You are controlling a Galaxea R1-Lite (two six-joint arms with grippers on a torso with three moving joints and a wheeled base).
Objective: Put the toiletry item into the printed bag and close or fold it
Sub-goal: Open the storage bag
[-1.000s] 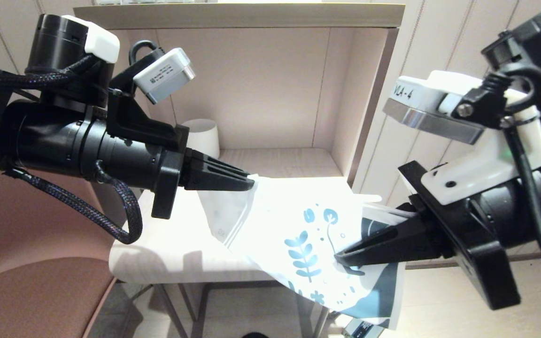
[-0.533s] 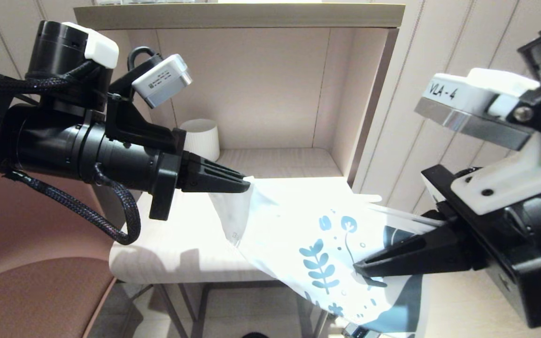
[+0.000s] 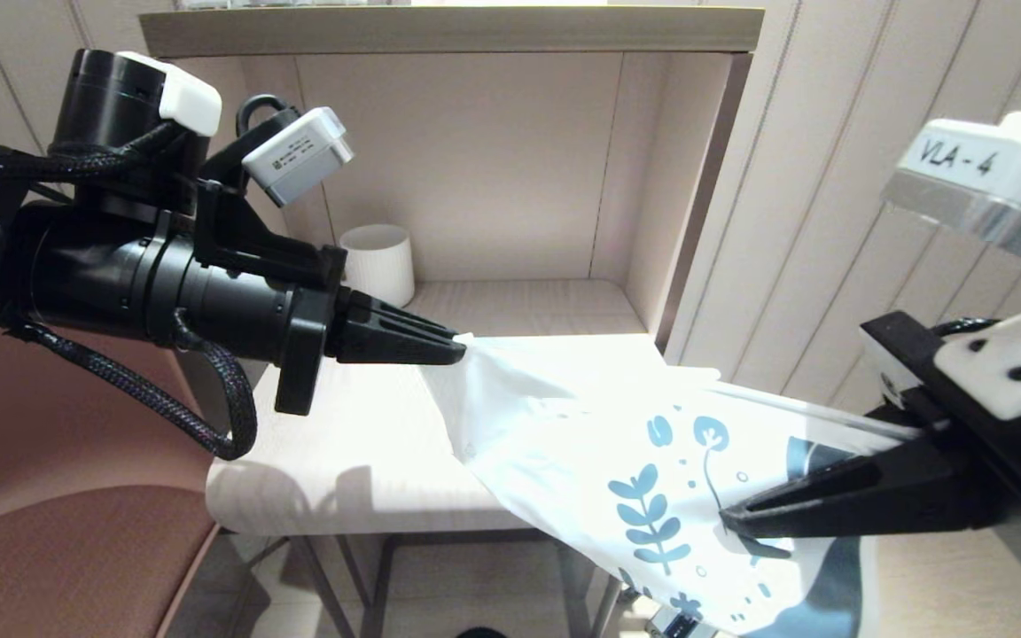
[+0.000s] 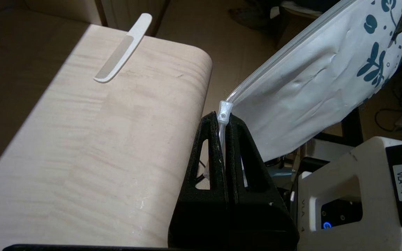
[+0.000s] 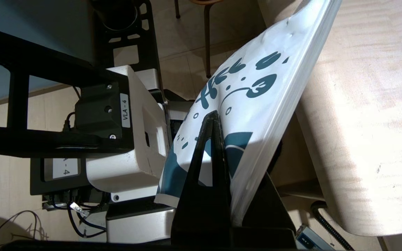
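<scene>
Both grippers clamped on the printed bag (image 3: 617, 443), left gripper (image 3: 462, 350) on its zipper tab, right gripper (image 3: 728, 523) on the printed end, comb (image 4: 122, 48) on the table (image 4: 82, 139); keep bag taut, slide zipper evenly.

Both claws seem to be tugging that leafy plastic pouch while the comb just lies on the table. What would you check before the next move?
1. Left gripper shut on the slider tab of the white translucent leaf-printed pouch: ok.
2. Right gripper shut on the pouch's printed end: ok.
3. Pouch lifted off the pale wooden table and held stretched: ok.
4. Pouch mouth open enough: cannot tell.
5. Off-white flat comb inside the pouch: not ok, it lies on the table.
6. White ribbed mug clear of both arms: ok.
</scene>
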